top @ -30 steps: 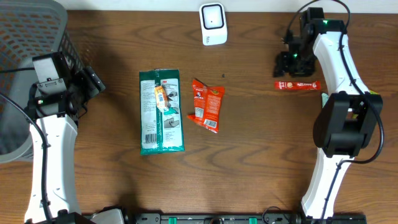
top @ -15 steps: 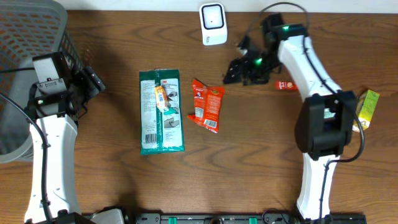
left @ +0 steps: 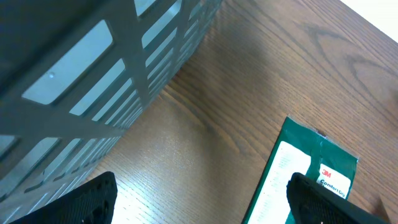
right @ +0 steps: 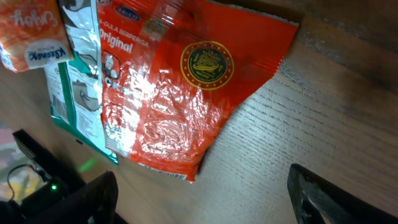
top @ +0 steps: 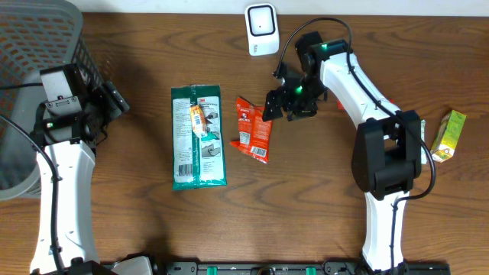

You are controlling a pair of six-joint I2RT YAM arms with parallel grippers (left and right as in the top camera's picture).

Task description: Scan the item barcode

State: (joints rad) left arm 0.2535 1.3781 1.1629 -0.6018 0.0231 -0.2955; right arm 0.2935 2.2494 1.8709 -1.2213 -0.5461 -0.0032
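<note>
Right hand (top: pixel 283 101) wide open, empty, hovering over red packet (right: pixel 180 106). Lower straight, pinch edge only, leave faces uncovered for scanning.

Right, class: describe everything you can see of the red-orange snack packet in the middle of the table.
The snack packet is glossy, crinkled red-orange foil with a round gold seal and white lettering including "Original". It lies flat, slightly askew, on the wooden table, just right of the green pack; whether they touch is unclear. The right gripper hangs at its upper right corner, jaws open, not holding it.
</note>
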